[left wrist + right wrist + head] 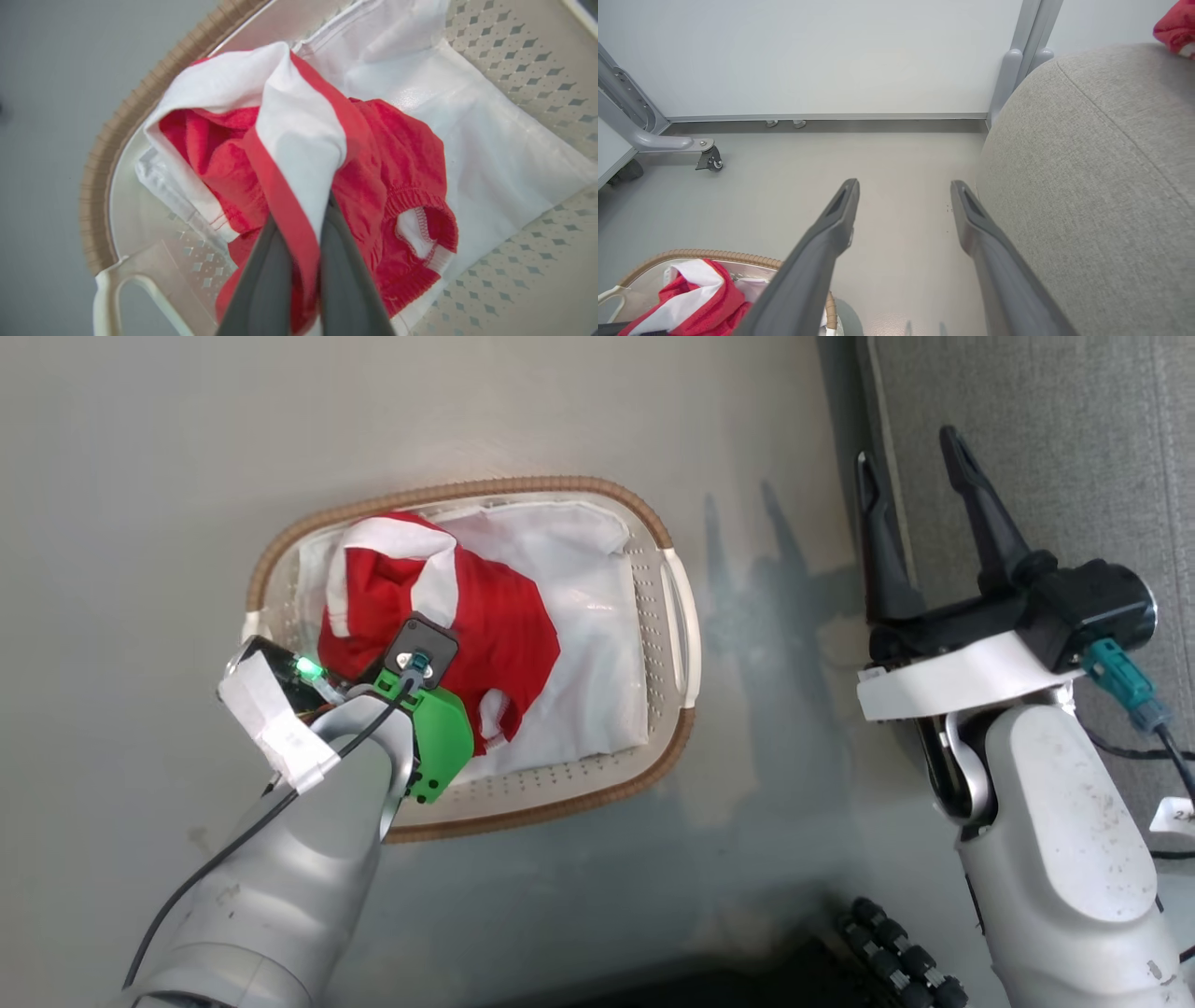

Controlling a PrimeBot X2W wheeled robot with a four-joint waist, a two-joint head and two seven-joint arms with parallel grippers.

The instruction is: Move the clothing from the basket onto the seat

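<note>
Left hand (303,219): closed on the clothing, its two dark fingers pinching a gathered fold of white panel and red strip, low inside the left end of the basket.
Clothing (495,616): one red garment with white panels, bunched in the basket's left half on top of the white liner cloth (597,644).
Basket (523,483): stands on the grey floor (140,476), with a strip of bare floor between it and the seat.
Right hand (906,446): fingers spread wide and holding nothing, poised over the floor just beside the seat's edge.
Seat (1046,429): grey cushion at the far right. The right wrist view shows a red piece of cloth (1176,23) on its far top, probably the other garment.
Step in hand: the grip looks made, but the lift has only just begun, since the bulk of the garment lies in the basket.
Next move: raise the garment clear of the rim without dragging the liner, carry it rightward over the floor to the seat, then let go.
</note>
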